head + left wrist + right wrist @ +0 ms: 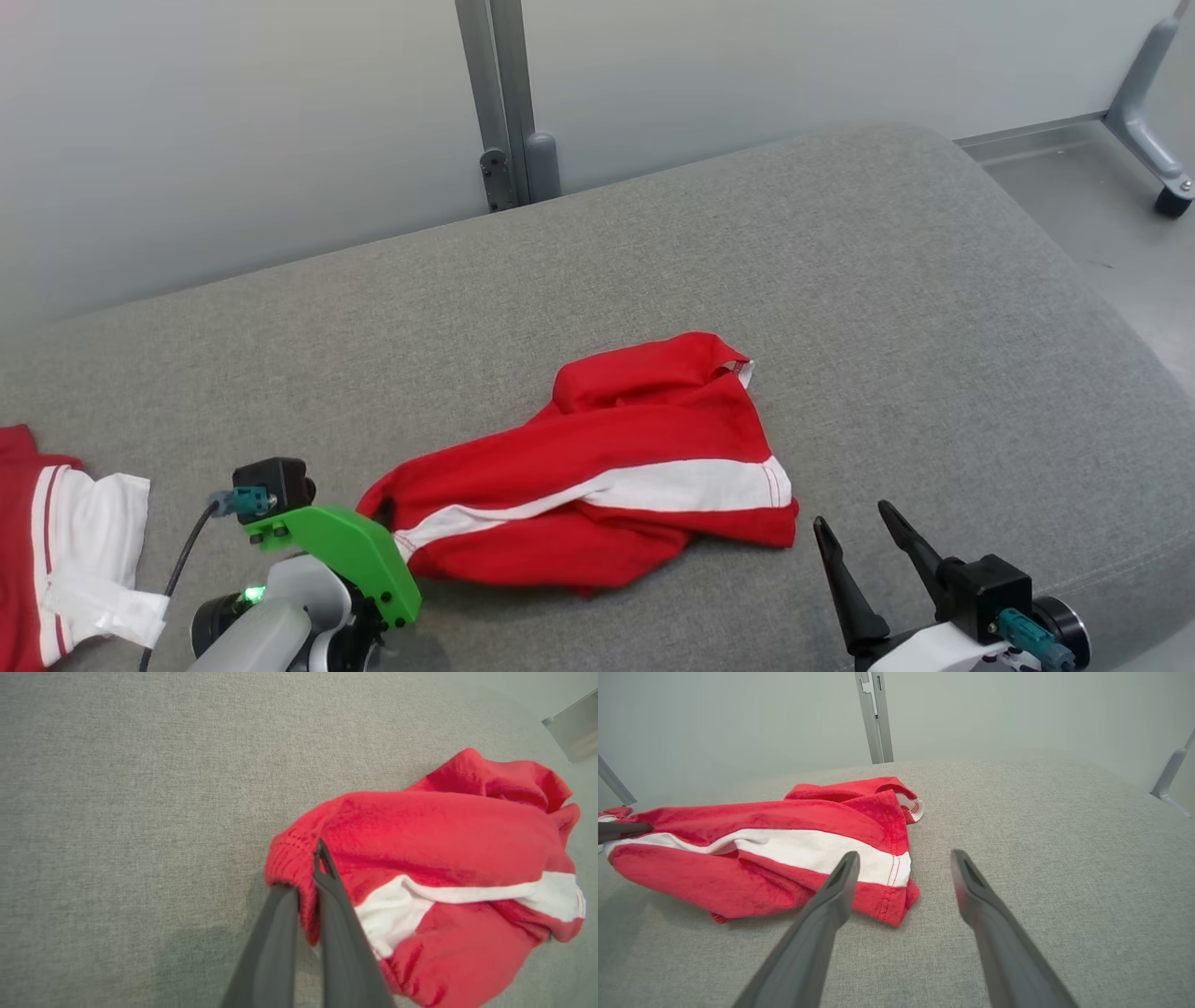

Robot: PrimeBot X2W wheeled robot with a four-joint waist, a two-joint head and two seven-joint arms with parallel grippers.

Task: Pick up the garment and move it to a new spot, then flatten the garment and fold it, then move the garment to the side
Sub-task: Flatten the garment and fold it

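Loosely crumpled garment [635, 439], red, white-striped

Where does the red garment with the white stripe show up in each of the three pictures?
Head view: the garment lies low centre on the grey cushion.
Left wrist view: the garment sits in the right half, edge pinched by the shut left gripper.
Right wrist view: the garment lies left of centre, by the open right gripper.
Shared landmark: its white stripe.
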